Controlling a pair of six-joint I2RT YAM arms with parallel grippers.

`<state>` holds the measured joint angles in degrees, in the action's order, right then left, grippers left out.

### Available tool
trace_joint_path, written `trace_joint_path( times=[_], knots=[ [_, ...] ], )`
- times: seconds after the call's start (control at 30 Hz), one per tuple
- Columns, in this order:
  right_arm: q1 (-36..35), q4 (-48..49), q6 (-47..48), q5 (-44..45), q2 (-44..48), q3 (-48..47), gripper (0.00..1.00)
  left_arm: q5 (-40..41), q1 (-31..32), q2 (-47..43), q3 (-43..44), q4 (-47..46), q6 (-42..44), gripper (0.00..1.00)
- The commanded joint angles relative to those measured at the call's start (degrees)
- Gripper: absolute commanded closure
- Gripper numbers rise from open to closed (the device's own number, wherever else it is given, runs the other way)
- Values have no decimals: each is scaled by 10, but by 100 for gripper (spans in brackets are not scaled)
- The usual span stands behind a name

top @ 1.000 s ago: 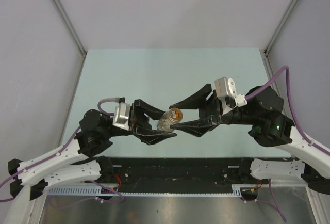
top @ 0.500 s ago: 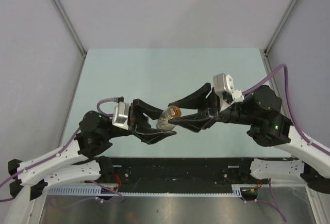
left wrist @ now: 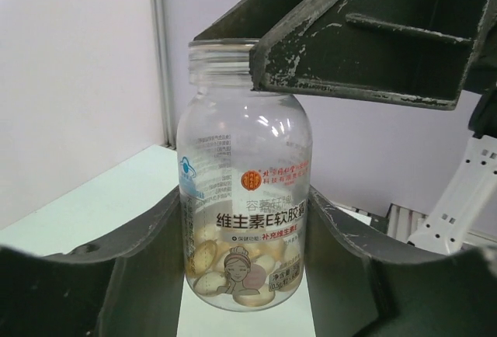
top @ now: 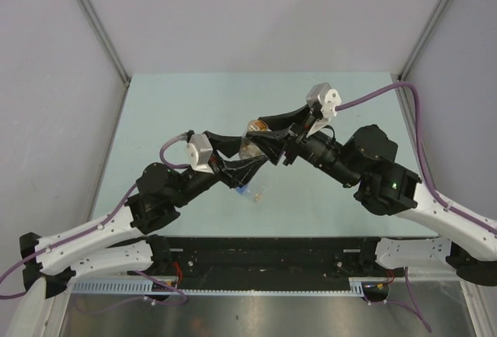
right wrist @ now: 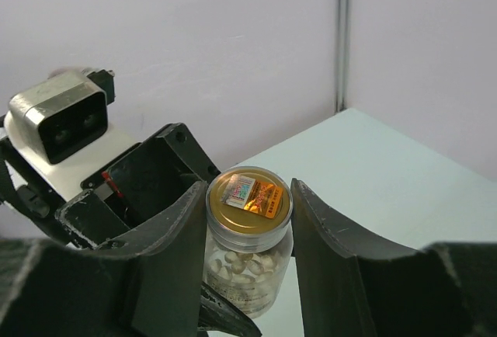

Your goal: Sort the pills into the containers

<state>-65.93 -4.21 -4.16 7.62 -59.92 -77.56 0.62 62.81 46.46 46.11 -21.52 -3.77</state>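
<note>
The stubby clear jar (top: 250, 144) with a gold lid (right wrist: 248, 197) is held up in the air between both grippers. Pale tan pills (left wrist: 233, 267) lie in its bottom and also show in the right wrist view (right wrist: 247, 263). My left gripper (left wrist: 245, 197) is shut on the jar's lower body (left wrist: 245, 158). My right gripper (right wrist: 248, 193) is shut on the lid from the side, and its finger (left wrist: 357, 34) hides the lid in the left wrist view. In the top view my left gripper (top: 242, 158) and right gripper (top: 262, 131) meet at the jar. The blue-capped vial (top: 248, 192) lies on the table below.
The pale green table (top: 194, 104) is enclosed by grey walls with a corner post on each side (top: 93, 26). Both arms cross over the table's middle. A black rail (top: 264, 251) runs along the near edge.
Both arms have carried the jar away from the near edge. The right gripper has swung over the jar's top. The blue-capped vial has come into view on the table.
</note>
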Motion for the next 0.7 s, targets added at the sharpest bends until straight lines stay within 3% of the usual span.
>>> trace_joint_path(
  times=[0.0,0.03,0.07,0.17,0.2,0.27,0.47,0.67],
  knots=[
    [6,37,3,88,0,-2,87,50,0,9,20,-7,49,100],
    [7,38,1,79,2,-2,79,49,0,9,19,-7,48,100],
    [7,37,0,72,5,-2,54,44,0,9,18,-7,47,100],
    [8,27,-4,51,19,-2,26,28,0,4,7,-7,45,100],
    [6,23,-8,51,24,-2,22,25,0,0,4,-6,45,99],
    [9,4,-21,58,38,-3,15,19,0,-10,-1,-6,44,100],
    [23,-134,-87,69,28,-55,13,-1,0,-20,-8,13,53,100],
    [24,-231,-117,23,-24,-136,9,-42,0,-9,-8,21,53,100]
  ],
)
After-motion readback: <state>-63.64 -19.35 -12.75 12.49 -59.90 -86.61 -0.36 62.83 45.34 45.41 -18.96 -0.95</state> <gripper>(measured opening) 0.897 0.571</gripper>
